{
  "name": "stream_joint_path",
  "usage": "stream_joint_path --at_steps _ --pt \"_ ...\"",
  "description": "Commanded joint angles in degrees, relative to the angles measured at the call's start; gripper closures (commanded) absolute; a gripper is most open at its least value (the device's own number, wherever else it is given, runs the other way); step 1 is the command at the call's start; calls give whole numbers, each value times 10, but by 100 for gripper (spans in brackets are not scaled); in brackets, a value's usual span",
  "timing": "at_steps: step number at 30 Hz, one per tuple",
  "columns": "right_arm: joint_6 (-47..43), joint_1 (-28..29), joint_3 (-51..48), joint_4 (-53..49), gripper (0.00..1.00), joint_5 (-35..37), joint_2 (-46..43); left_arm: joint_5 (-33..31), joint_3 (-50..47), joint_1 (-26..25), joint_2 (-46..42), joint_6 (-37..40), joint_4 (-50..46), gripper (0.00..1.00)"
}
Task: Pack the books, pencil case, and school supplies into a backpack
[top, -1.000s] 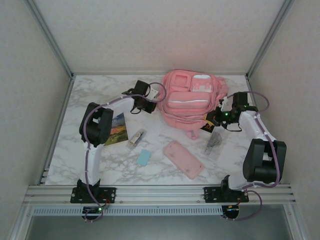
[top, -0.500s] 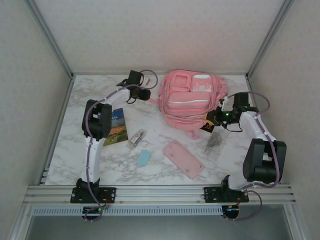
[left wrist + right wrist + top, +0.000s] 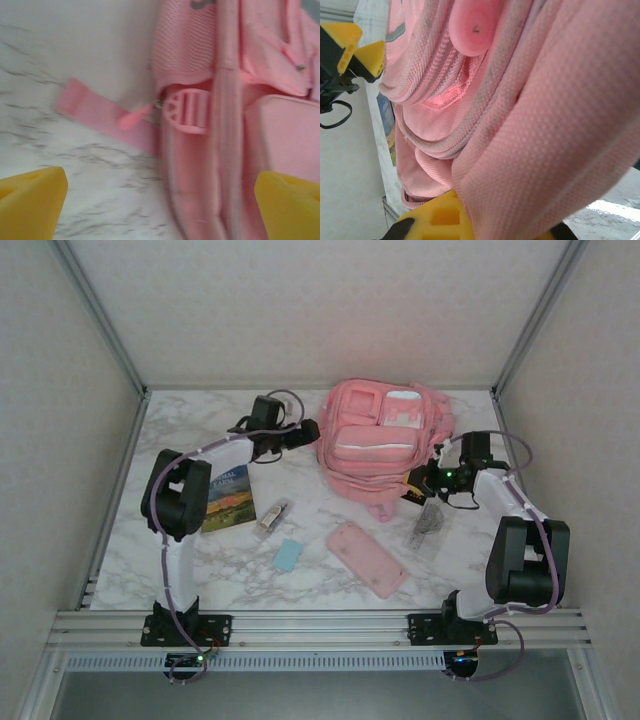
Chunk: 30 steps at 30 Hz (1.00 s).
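Leftmost on the marble table point(image 3: 120, 540), flat beside the left arm's elbow: landscape book point(image 3: 228, 502). Just right of it, silvery stubby item point(image 3: 273, 517). Nearer the front edge, light-blue block point(image 3: 288, 555), apart from both.

Farther back, left gripper point(image 3: 308, 430), jaws spread wide and holding nothing, just beside the left flank of the backpack point(image 3: 385, 435). From its wrist camera, yellow fingertips point(image 3: 30, 200) at both lower corners. Beyond them, a pink strap point(image 3: 95, 115) flat on the marble and a pink buckle point(image 3: 187, 107) on the bag's side.

Backpack at the back centre of the table, front pockets facing up. Nearer the front edge, pencil case point(image 3: 367, 558), flat, lying diagonally, clear of the bag.

At the bag's lower right edge, black book point(image 3: 413, 492), just beside the right gripper point(image 3: 428, 480); touching it or not, cannot tell. Right gripper against that same corner, clamped on a fold of backpack fabric. From its wrist camera, yellow pad point(image 3: 440, 220) pressed under the pink weave. Just in front, transparent strip point(image 3: 428, 525) on the marble.
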Motion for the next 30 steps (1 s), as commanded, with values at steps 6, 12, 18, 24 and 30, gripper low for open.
stream_joint_path --at_steps 6,12,18,24,30 --pt "22 15 -18 84 99 -27 12 74 65 -55 100 -92 69 15" --pt "22 22 -5 98 100 -25 31 51 56 -68 100 -84 75 100" --pt "13 58 74 83 100 -14 84 -50 -94 -28 -38 -82 142 100" --pt "32 123 162 84 100 9 154 -144 -213 -13 -168 -51 140 100" --pt "71 176 202 113 100 34 210 -161 -204 14 -144 -19 106 100"
